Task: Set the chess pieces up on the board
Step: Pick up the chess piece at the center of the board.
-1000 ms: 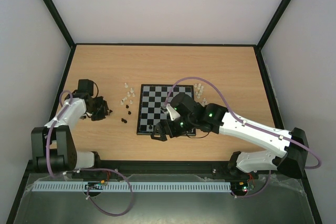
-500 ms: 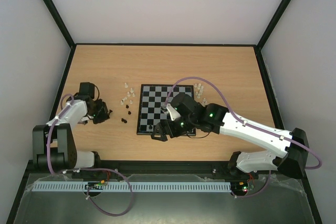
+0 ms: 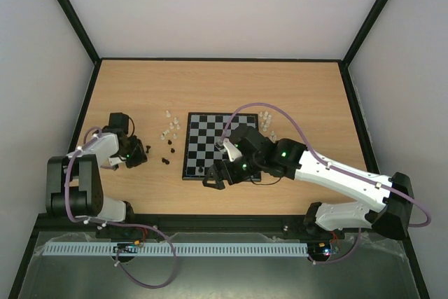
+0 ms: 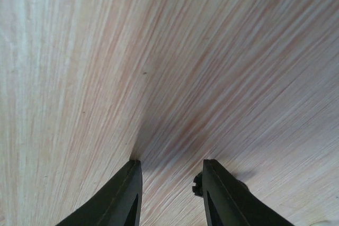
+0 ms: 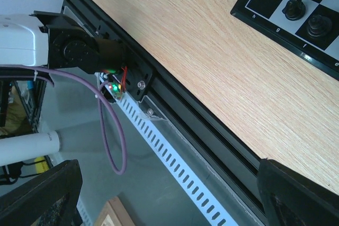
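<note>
Chess pieces (image 3: 172,125) lie mostly off the board (image 3: 210,134), scattered on the wooden counter (image 3: 294,82) that I am working from afar. Well left of the board, my left end effector (image 3: 140,153) hangs low over bare wood, its fingers (image 4: 123,197) a narrow gap apart with nothing between them. Just left of the board, translucent pieces (image 3: 170,131) cluster near its far corner, and a few black pieces (image 3: 166,161) sit beside its left edge. Over the board's near left corner, my right end effector (image 3: 212,178) is spread wide and holds nothing. A black pair (image 5: 293,8) stands on edge squares there. A second translucent cluster (image 3: 266,120) sits beside the board's far right corner.
</note>
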You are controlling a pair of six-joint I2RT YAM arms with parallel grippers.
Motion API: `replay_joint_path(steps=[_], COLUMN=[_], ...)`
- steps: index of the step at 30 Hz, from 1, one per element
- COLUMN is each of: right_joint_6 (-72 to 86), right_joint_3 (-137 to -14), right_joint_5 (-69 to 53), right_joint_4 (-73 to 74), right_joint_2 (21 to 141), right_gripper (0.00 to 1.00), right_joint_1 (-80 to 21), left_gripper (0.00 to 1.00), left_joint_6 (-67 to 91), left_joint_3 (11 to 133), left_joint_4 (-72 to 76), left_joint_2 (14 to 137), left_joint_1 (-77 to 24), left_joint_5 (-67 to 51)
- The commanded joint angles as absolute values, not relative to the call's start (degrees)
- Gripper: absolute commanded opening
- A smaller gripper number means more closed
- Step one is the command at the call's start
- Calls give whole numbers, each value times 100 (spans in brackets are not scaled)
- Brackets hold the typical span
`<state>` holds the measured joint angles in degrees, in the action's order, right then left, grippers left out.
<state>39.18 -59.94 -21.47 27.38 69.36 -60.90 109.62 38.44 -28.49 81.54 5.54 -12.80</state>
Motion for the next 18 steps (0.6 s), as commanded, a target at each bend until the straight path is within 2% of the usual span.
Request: replay_joint_path(steps=[1,18], right_joint_6=[3815,3664], right_joint_3=[-5923,-5856], right_joint_5=[-2145,-2239], right_joint_4=[3017,3042], right_joint_2=[6829,6847], right_gripper=[92,92], right_joint_1=[-6055,-5954], left_gripper=[33,34], left_joint_6=[11133,11356], left_joint_3=[4034,4538], left_joint_4=[-2856,-2731], left_joint_2=[8284,8875], left_joint_1=[596,268], left_joint_5=[-1139,-1204])
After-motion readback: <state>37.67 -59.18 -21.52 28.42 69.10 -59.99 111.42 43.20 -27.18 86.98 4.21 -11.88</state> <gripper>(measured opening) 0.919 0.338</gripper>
